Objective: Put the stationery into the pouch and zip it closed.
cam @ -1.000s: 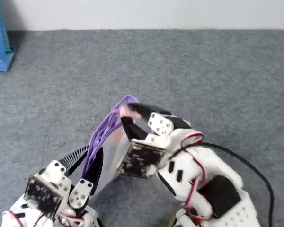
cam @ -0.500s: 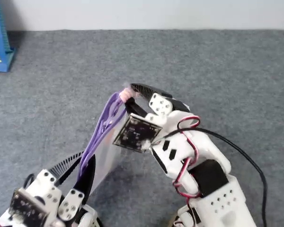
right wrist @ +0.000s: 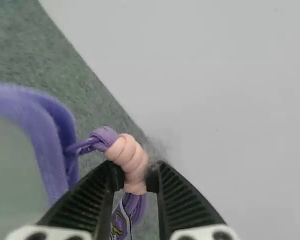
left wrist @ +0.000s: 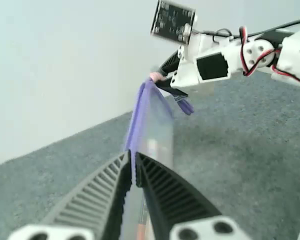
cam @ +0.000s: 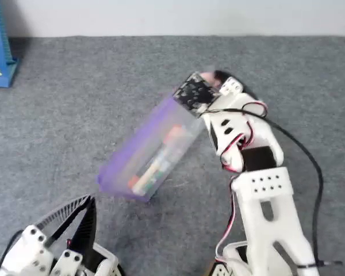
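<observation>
The zipping step is in hand, and judging by where the pull sits it is nearly done. The right claw [right wrist: 135, 175] is clamped on the pink zip pull [right wrist: 129, 159] at the pouch's upper-right end, just right of centre in the high view. The pouch [cam: 144, 152] stretches slantwise from there down toward the lower left. Its near end hangs just beyond the closed fingers of the left claw [left wrist: 135, 167], which looks to be clear of the purple edge. Through the clear side the stationery [cam: 154, 162] shows as a few coloured sticks lying lengthwise inside. The next move probably calls for checking that the zip is fully home, then letting go and laying the pouch on the grey mat [cam: 287, 69].
</observation>
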Available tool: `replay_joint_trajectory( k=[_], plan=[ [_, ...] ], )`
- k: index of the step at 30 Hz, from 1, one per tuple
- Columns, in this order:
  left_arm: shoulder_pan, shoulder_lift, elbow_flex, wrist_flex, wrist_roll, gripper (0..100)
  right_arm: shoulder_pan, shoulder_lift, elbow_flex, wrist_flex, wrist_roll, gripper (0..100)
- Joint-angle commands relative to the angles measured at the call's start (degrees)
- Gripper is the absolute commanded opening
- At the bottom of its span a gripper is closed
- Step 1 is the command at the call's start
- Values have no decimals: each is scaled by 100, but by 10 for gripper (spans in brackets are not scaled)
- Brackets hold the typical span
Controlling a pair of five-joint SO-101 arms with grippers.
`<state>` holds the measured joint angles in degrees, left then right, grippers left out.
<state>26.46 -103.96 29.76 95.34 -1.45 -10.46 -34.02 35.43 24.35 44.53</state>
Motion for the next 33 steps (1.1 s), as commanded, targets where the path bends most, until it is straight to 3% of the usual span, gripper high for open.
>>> replay_joint_trajectory(
  k=[1,12,15,21,28,33],
  plan=[
    [35,-53,-163,18,53,9,268,215,-97,-321,35,7],
    [9,-53,-154,-26,26,13,-365,-840,185,-303,-141,7],
    [-9,-53,-119,-26,26,71,-611,-1253,185,-268,-334,7],
    [-18,-44,92,-26,53,273,-1437,-2387,185,593,-369,7],
    [-18,-44,787,-615,62,274,-2413,-3565,185,1815,-360,7],
    [35,-35,1121,-976,325,278,-2484,-3873,185,2299,-360,7]
  ],
)
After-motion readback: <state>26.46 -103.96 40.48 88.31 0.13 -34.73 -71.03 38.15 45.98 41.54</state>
